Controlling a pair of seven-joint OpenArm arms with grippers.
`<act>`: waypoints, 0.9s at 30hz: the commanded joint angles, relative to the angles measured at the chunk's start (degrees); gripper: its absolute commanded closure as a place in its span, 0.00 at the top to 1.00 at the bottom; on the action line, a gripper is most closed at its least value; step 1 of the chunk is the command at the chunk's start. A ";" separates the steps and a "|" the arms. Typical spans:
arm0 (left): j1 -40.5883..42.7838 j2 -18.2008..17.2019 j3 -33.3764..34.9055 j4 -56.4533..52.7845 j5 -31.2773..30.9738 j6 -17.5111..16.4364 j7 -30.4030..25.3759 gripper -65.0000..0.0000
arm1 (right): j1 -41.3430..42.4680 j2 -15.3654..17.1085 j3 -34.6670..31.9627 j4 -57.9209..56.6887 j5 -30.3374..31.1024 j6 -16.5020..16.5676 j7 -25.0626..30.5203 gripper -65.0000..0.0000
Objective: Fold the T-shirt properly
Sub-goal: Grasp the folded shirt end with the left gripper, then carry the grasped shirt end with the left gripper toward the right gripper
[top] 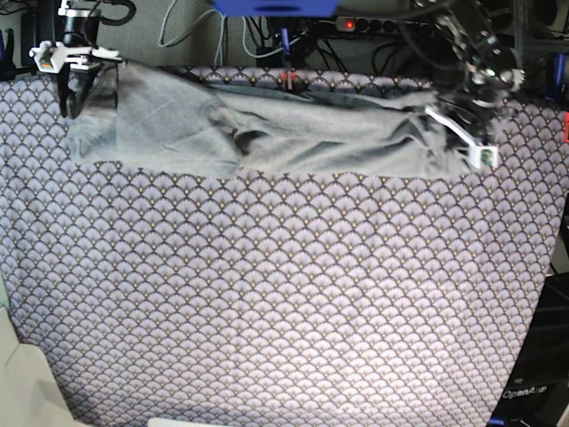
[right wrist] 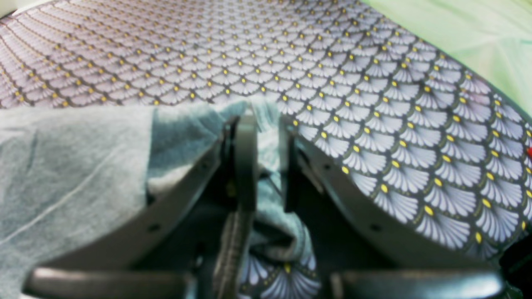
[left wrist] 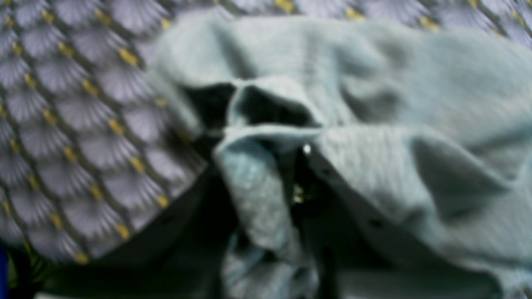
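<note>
The light grey T-shirt point(top: 302, 133) lies stretched in a crumpled band along the far edge of the table. At its left end in the base view my right gripper point(top: 78, 100) holds it. The right wrist view shows that gripper point(right wrist: 266, 124) shut on a fold of the T-shirt point(right wrist: 62, 166). At the cloth's right end sits my left gripper point(top: 442, 124). In the blurred left wrist view, a bunched fold of the T-shirt point(left wrist: 374, 83) is pinched in the left gripper point(left wrist: 270, 166), with its darker inside showing.
The purple fan-scale tablecloth point(top: 284, 294) covers the whole table in front of the shirt. Cables and dark equipment point(top: 356, 22) crowd the space behind the far edge. A pale green surface point(right wrist: 465, 29) lies beyond the table's corner.
</note>
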 commanded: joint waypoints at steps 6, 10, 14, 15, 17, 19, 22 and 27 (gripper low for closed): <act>-0.42 -0.65 0.16 9.10 -0.91 -0.67 -0.60 0.00 | -0.37 0.41 -0.16 0.66 1.05 -0.25 1.62 0.17; -0.51 -0.65 0.25 9.63 -0.91 -0.67 -0.60 0.00 | -0.37 0.41 0.10 0.57 1.05 -0.25 1.62 0.17; -0.69 -0.65 2.27 10.68 -0.91 -0.67 1.33 0.00 | -0.37 0.41 -0.08 0.57 1.05 -0.25 1.62 0.17; -0.51 -0.65 3.59 10.94 -0.91 -0.67 2.83 0.00 | -0.37 0.41 -0.08 0.57 1.05 -0.25 1.62 0.17; -0.42 -0.65 5.61 12.61 -0.91 -0.67 4.41 0.00 | -0.37 0.41 -0.08 0.57 1.05 -0.25 1.62 0.17; 0.28 -0.65 7.19 14.11 -0.91 -0.67 5.02 0.00 | -0.37 0.41 -0.08 0.57 1.05 -0.25 1.62 0.17; 1.95 -0.65 12.29 15.60 -0.91 -0.67 5.37 0.00 | -0.37 0.41 -0.08 0.48 1.05 -0.25 1.62 0.17; 5.56 -0.65 20.03 15.87 -0.47 -0.67 4.76 0.00 | -0.37 0.41 -0.08 0.48 1.05 -0.25 1.62 0.17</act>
